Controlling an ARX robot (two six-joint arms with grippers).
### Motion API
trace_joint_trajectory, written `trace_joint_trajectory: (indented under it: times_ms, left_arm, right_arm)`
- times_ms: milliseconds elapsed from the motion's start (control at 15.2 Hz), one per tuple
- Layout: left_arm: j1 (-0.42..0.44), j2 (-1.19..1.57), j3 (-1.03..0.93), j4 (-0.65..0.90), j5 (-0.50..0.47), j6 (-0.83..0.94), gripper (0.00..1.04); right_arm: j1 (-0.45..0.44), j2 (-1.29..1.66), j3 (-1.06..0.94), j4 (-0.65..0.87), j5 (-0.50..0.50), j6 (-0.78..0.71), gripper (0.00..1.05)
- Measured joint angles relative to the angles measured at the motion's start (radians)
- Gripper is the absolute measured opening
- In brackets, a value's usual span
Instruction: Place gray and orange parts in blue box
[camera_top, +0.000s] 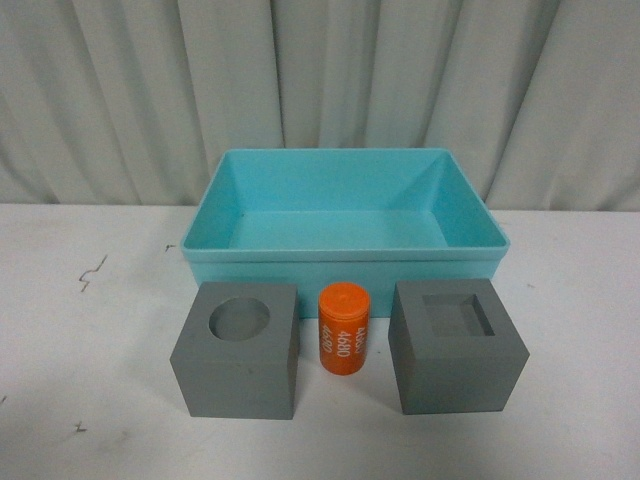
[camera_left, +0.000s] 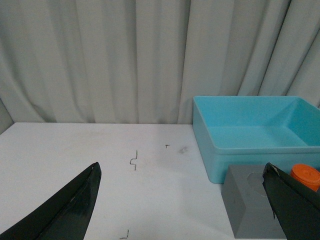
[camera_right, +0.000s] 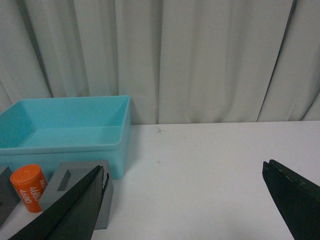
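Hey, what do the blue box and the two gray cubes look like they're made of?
The blue box: probably moulded plastic, smooth, slight sheen, one-piece rim. The round-recess gray cube and the square-recess gray cube: matte, even gray, no gloss; plastic or painted, can't tell.

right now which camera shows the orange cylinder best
The front view: the orange cylinder stands whole, upright, digits facing the camera. The left wrist view catches only its top; the right wrist view shows it near the frame edge.
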Motion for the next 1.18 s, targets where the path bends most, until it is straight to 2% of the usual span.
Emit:
trace_joint_trajectory:
  times_ms: [1182]
  left_arm:
    - [0.0,0.0,0.0,0.0,0.0,0.0,0.98]
  right_arm:
    - [0.0,0.0,0.0,0.0,0.0,0.0,0.98]
